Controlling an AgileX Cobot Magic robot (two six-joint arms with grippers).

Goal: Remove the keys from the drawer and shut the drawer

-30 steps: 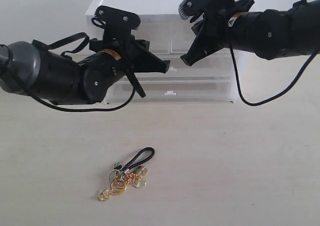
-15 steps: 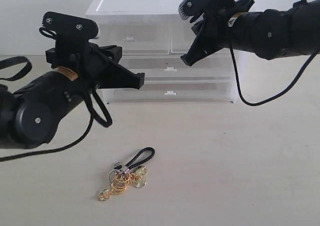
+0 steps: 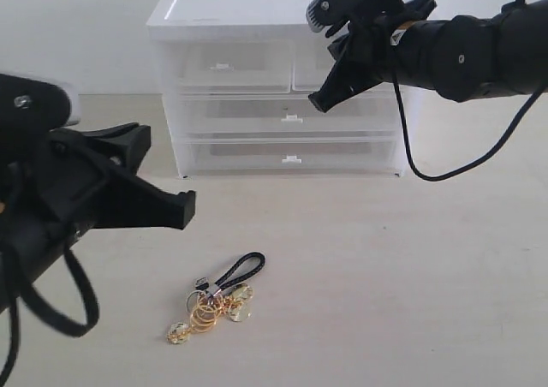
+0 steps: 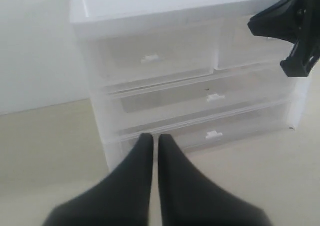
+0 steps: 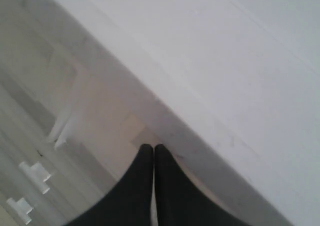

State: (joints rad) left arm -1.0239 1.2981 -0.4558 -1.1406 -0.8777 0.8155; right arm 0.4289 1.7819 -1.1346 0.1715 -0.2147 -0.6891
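The keys (image 3: 212, 304), gold rings on a black braided cord, lie on the table in front of the cabinet, with no gripper touching them. The drawer (image 3: 227, 66) (image 4: 150, 60), the top left half-width one, sits pushed in, level with its right-hand neighbour. My left gripper (image 3: 181, 209) (image 4: 151, 137) is shut and holds nothing; it hangs high at the near left, well back from the cabinet and left of the keys. Up against the top right drawer front, just under the lid, my right gripper (image 3: 318, 103) (image 5: 153, 148) is also shut and holds nothing.
The white translucent cabinet (image 3: 248, 2) stands at the back of the table, with two full-width drawers (image 3: 291, 120) under the small pair. A black cable (image 3: 411, 160) hangs from the right arm beside the cabinet's right corner. Beige tabletop (image 3: 385, 276) spreads right of the keys.
My left arm has pulled back from the cabinet front, slightly up and toward the near left. The right arm and the keys have not moved.
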